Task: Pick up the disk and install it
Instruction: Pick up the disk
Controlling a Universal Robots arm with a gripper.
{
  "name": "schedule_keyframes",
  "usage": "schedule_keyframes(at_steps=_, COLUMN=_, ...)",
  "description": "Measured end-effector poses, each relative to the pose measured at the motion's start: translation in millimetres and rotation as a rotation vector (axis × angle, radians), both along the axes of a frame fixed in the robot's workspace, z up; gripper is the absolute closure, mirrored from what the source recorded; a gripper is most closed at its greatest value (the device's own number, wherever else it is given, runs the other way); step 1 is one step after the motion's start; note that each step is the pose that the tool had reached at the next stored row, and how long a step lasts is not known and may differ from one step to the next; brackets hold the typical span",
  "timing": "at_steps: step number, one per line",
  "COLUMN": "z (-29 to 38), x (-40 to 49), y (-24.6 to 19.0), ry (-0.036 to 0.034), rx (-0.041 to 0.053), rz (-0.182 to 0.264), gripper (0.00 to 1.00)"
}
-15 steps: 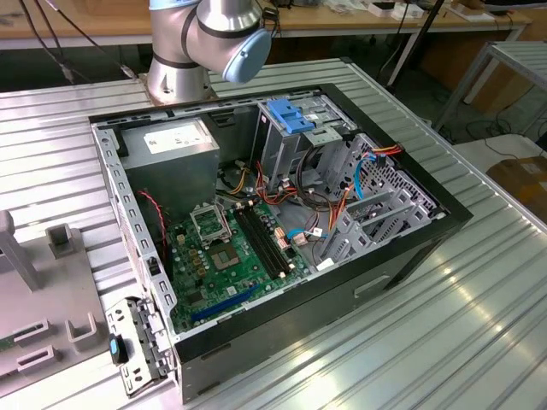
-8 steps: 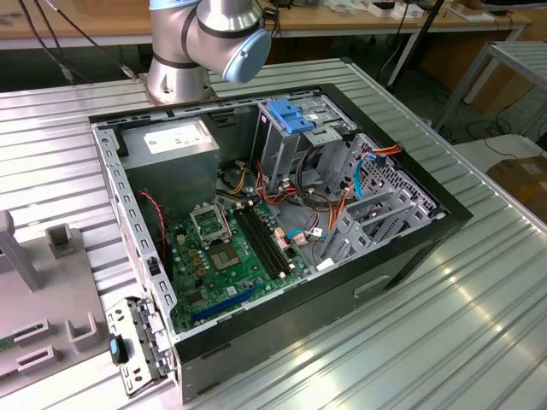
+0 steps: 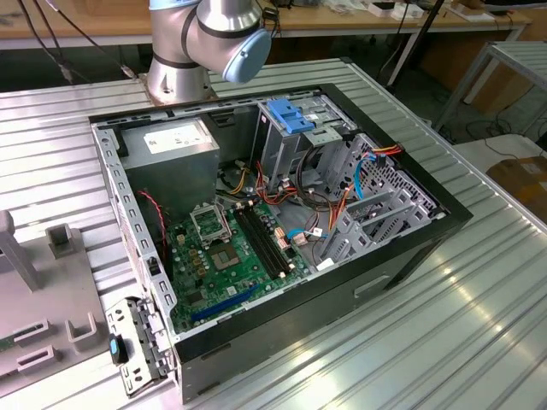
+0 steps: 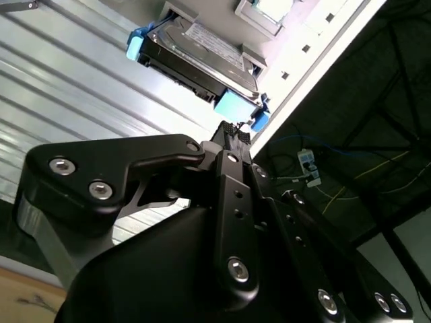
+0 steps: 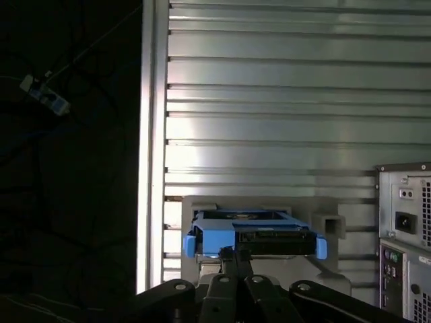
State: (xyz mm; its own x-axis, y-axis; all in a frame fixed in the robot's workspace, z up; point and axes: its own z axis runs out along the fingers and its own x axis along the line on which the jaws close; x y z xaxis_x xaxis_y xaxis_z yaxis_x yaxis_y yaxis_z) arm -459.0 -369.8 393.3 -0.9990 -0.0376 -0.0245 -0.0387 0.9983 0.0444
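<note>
The disk (image 4: 195,57) (image 5: 252,232) is a silver hard drive with a white label and a blue plastic frame. It rests in a grey holder (image 5: 323,219) on the ribbed metal table. In both wrist views my gripper (image 4: 232,132) (image 5: 236,254) sits close to the disk's connector end, beside one blue corner. Its black fingers stand together, shut, with nothing seen between them. The tips appear just short of the disk.
The open computer case (image 3: 432,235) lies on the table (image 3: 479,325), its motherboard (image 3: 231,248) exposed. Inside are a grey power-supply box (image 3: 171,141) and a metal cage with a blue handle (image 3: 293,118). The case's rear panel (image 5: 404,229) stands near the holder. The arm's base (image 3: 192,51) rises behind the case.
</note>
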Motion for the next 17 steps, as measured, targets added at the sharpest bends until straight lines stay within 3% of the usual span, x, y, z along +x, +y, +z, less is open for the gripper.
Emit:
schedule_keyframes(at_steps=3, z=0.0, x=0.0, y=0.0, ry=0.0000, rx=0.0000, rz=0.063, gripper=0.89)
schedule_keyframes(at_steps=7, z=0.0, x=0.0, y=0.0, ry=0.0001, rx=-0.0001, rz=0.210, gripper=0.89)
schedule_keyframes(at_steps=12, z=0.0, x=0.0, y=0.0, ry=0.0000, rx=0.0000, rz=0.298, gripper=0.89)
schedule_keyframes(at_steps=17, z=-0.1, x=-0.2, y=0.0, ry=-0.0001, rx=0.0000, rz=0.357, gripper=0.89)
